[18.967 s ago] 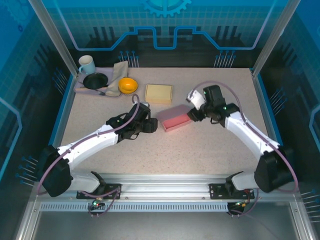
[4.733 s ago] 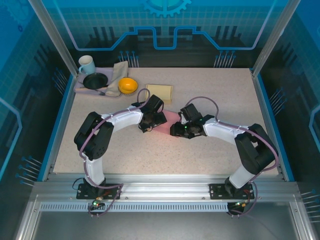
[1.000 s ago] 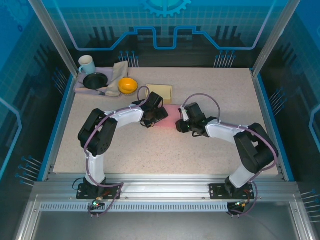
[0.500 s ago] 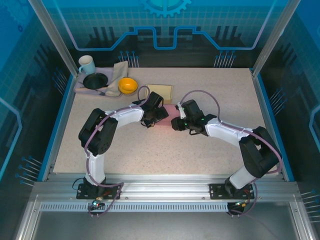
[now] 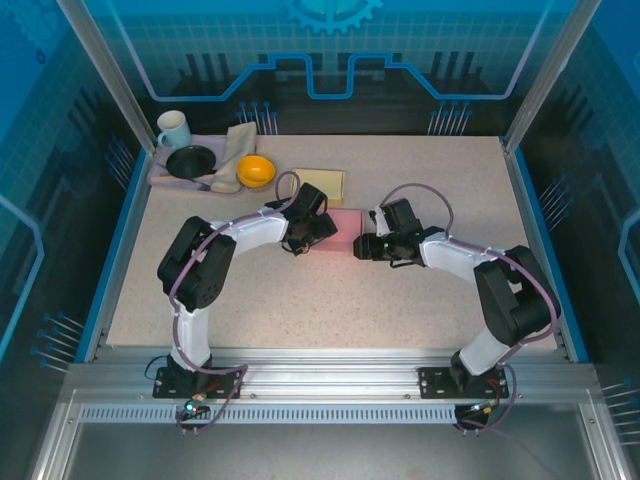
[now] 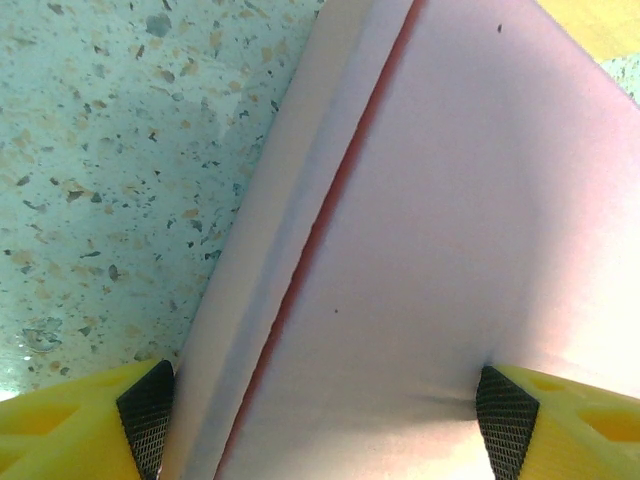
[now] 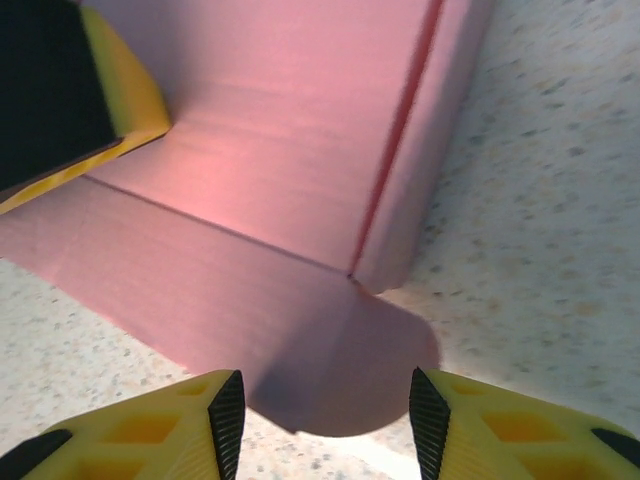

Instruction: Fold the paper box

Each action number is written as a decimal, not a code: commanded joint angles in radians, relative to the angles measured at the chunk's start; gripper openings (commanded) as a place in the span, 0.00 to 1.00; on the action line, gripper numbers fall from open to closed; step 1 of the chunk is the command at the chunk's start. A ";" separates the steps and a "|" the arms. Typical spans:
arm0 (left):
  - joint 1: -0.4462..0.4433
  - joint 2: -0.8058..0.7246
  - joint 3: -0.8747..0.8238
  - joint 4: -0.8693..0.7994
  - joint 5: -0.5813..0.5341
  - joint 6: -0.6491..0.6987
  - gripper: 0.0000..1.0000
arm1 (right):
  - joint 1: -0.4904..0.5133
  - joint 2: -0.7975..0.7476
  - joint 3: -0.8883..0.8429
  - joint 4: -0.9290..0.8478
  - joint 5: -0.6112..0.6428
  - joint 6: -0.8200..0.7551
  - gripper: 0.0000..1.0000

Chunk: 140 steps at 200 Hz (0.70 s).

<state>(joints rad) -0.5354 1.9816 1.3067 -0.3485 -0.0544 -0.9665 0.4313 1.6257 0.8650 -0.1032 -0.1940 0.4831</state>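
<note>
Now right pincer [image 7: 320, 425] apart, close to pink box [image 5: 337, 231]; left pincer [image 6: 325, 415] clamps it.

Pink paper box [image 5: 338, 231], part-folded, mid-table

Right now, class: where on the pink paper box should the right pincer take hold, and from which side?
Probably the rounded tab sticking out from the pink paper box toward the right pincer. It should come in low from the box's right side, since the open fingers already straddle that thin flap, which looks free to lift.
</note>
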 commanded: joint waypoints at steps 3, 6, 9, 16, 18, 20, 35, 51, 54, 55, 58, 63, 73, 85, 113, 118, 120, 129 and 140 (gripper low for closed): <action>0.012 0.124 -0.060 -0.185 -0.033 0.013 0.81 | -0.007 0.042 0.009 0.070 -0.105 0.063 0.49; 0.011 0.123 -0.060 -0.185 -0.033 0.014 0.81 | -0.006 0.045 0.009 0.068 -0.107 0.065 0.49; 0.011 0.123 -0.060 -0.185 -0.033 0.014 0.81 | -0.005 0.047 0.008 0.067 -0.109 0.066 0.48; 0.012 0.123 -0.060 -0.185 -0.033 0.014 0.81 | -0.005 0.055 0.009 0.063 -0.110 0.068 0.48; 0.012 0.124 -0.060 -0.185 -0.034 0.014 0.81 | -0.005 0.056 0.009 0.063 -0.109 0.068 0.48; 0.012 0.124 -0.060 -0.185 -0.034 0.014 0.81 | -0.005 0.057 0.008 0.063 -0.108 0.068 0.48; 0.012 0.124 -0.060 -0.185 -0.033 0.014 0.81 | -0.006 0.061 0.009 0.063 -0.104 0.065 0.47; 0.011 0.125 -0.060 -0.185 -0.033 0.014 0.81 | -0.005 0.062 0.009 0.053 -0.097 0.052 0.45; 0.011 0.125 -0.059 -0.185 -0.033 0.015 0.81 | -0.005 0.062 0.008 0.052 -0.096 0.049 0.44; 0.011 0.125 -0.059 -0.185 -0.033 0.015 0.81 | -0.005 0.062 0.008 0.051 -0.095 0.047 0.44; 0.012 0.124 -0.060 -0.185 -0.033 0.015 0.81 | -0.005 0.061 0.009 0.049 -0.093 0.042 0.43; 0.012 0.125 -0.059 -0.185 -0.033 0.016 0.81 | -0.005 0.061 0.009 0.045 -0.089 0.035 0.42; 0.012 0.126 -0.057 -0.186 -0.033 0.017 0.81 | -0.004 0.061 0.008 0.040 -0.075 0.013 0.40; 0.012 0.128 -0.055 -0.186 -0.033 0.017 0.81 | -0.003 0.066 0.008 0.034 -0.050 -0.011 0.39; 0.011 0.128 -0.051 -0.190 -0.032 0.021 0.81 | -0.005 0.075 0.008 0.037 -0.023 -0.056 0.37; 0.012 0.129 -0.049 -0.193 -0.033 0.022 0.81 | -0.004 0.076 0.009 0.037 -0.018 -0.064 0.37; 0.011 0.129 -0.049 -0.194 -0.033 0.022 0.81 | -0.004 0.077 0.008 0.037 -0.015 -0.068 0.37; 0.011 0.130 -0.047 -0.196 -0.035 0.025 0.81 | -0.003 0.078 0.008 0.034 0.000 -0.081 0.37; 0.012 0.129 -0.044 -0.200 -0.037 0.027 0.81 | -0.002 0.080 0.008 0.033 0.010 -0.093 0.37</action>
<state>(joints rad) -0.5346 1.9873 1.3209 -0.3569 -0.0544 -0.9657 0.4313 1.6806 0.8654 -0.0586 -0.2390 0.4503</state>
